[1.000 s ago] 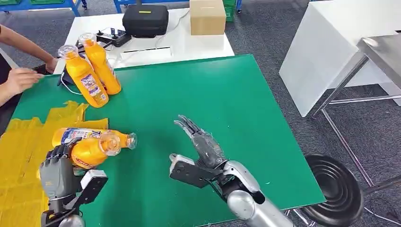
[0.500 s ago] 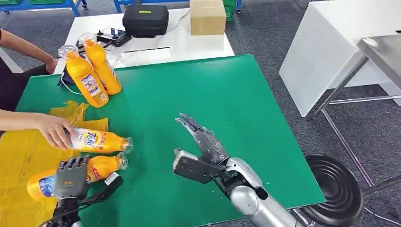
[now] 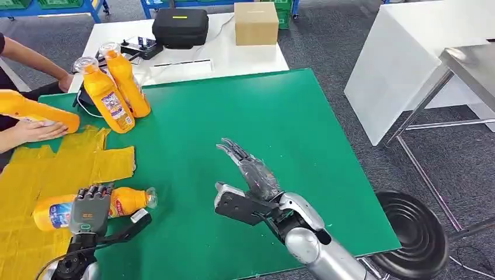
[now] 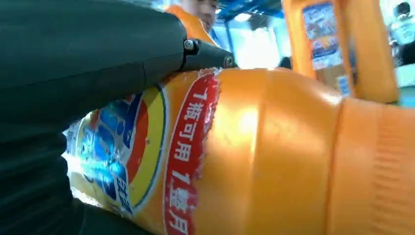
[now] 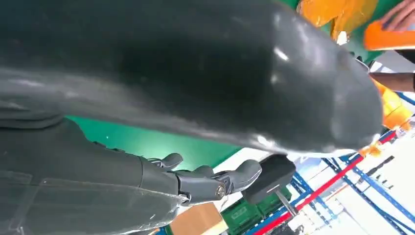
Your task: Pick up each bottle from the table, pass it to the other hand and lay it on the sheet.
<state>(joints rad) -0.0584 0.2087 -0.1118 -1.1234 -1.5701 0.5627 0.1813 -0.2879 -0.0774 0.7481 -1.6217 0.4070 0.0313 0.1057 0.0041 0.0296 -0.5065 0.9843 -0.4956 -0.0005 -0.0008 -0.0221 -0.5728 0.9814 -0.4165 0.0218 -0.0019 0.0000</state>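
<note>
Lower left of the frame: the left robot hand [image 3: 90, 210] is letting go of a lying bottle [image 3: 125, 201] on the yellow sheet [image 3: 35, 169], so this one looks nearly placed. Two bottles [image 3: 114, 87] stand upper left on the green table, waiting. The right robot hand [image 3: 248, 175] hovers mid-frame, fingers spread, empty.

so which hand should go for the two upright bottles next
Probably the right hand: it is open and empty over the green table. The left hand is letting go of a lying bottle at the yellow sheet. Upright bottles stand far-left, though.
</note>
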